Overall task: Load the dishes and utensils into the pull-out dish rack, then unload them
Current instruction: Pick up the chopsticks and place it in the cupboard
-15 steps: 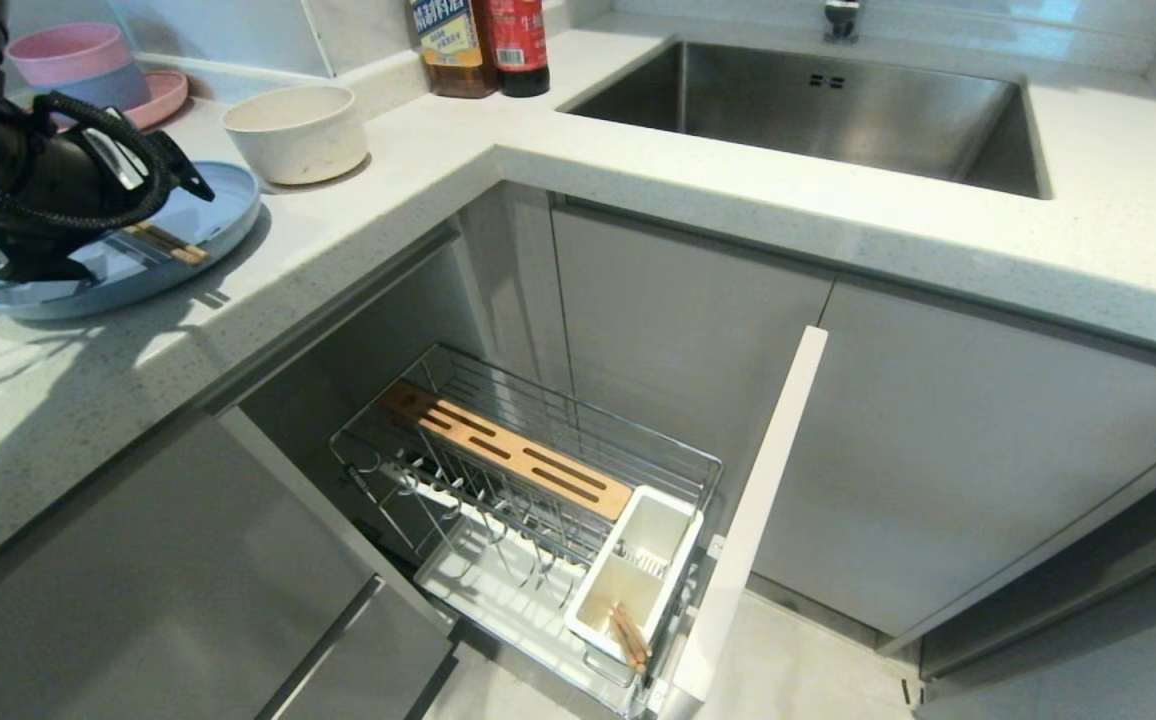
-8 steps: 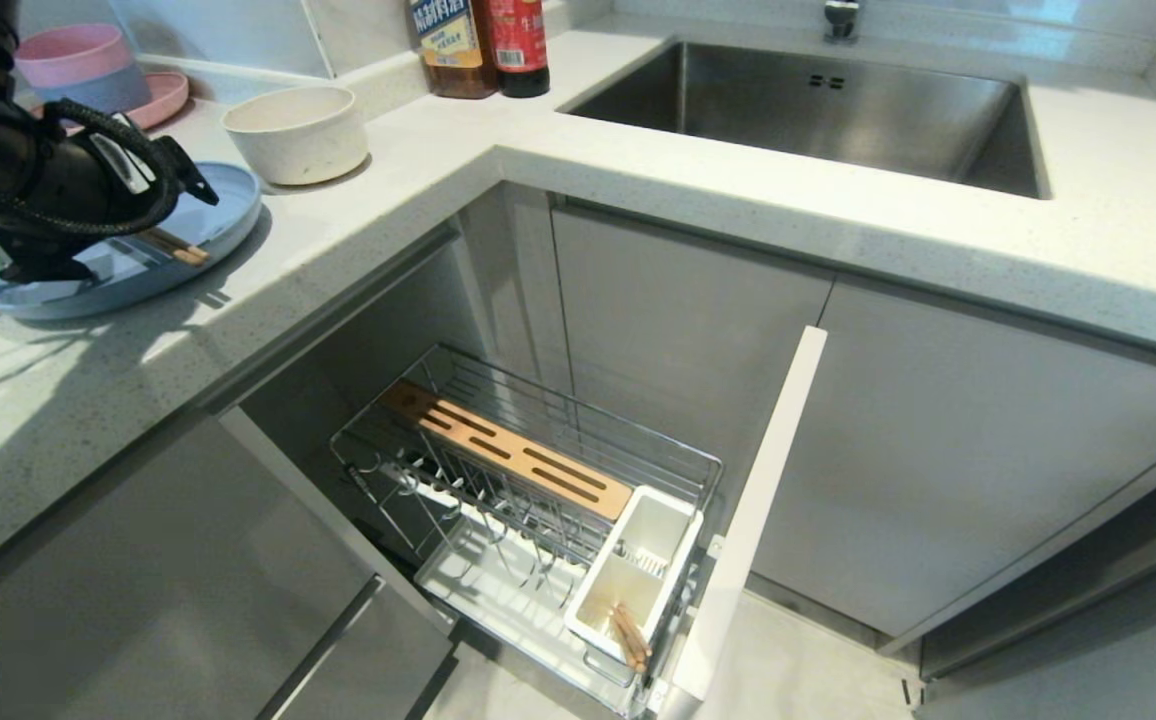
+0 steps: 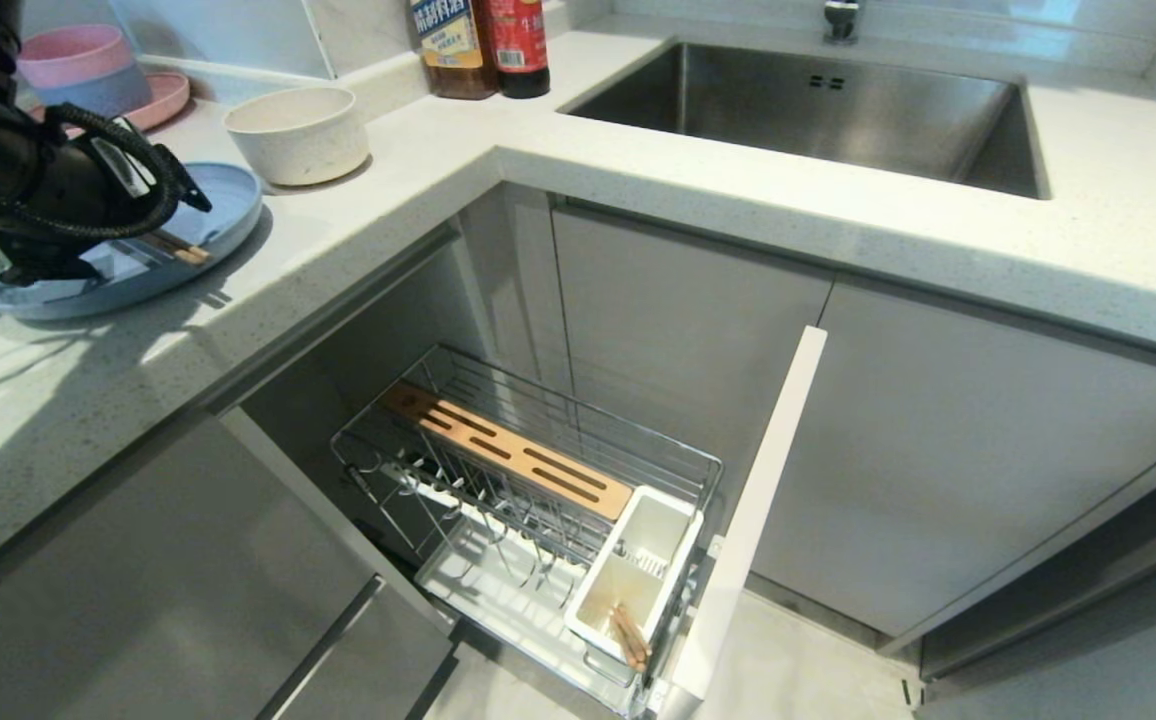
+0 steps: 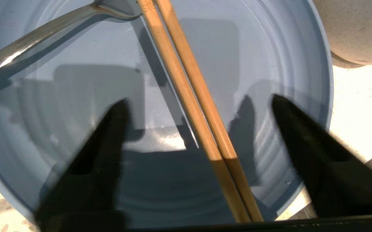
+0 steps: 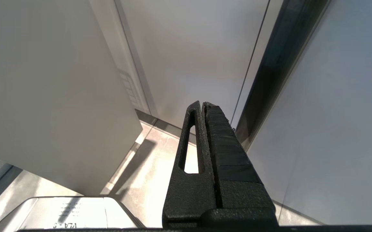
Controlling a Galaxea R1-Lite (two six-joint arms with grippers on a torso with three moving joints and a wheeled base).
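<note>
While chopsticks (image 4: 192,96) lie on plate (image 4: 269,64) — fork (image 4: 28,53), bowl (image 3: 296,132) beside

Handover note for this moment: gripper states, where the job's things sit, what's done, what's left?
Left gripper: open, over the blue plate, fingers either side of the chopsticks; nothing held.
Right gripper: shut, empty, parked low by the cabinet fronts.
On the counter: plate carrying chopsticks and fork; cream bowl beside it.
Rack is pulled out; another pair of chopsticks stands in its white holder.
Plate, bowl, fork and the plate's chopsticks are not in the rack.
</note>
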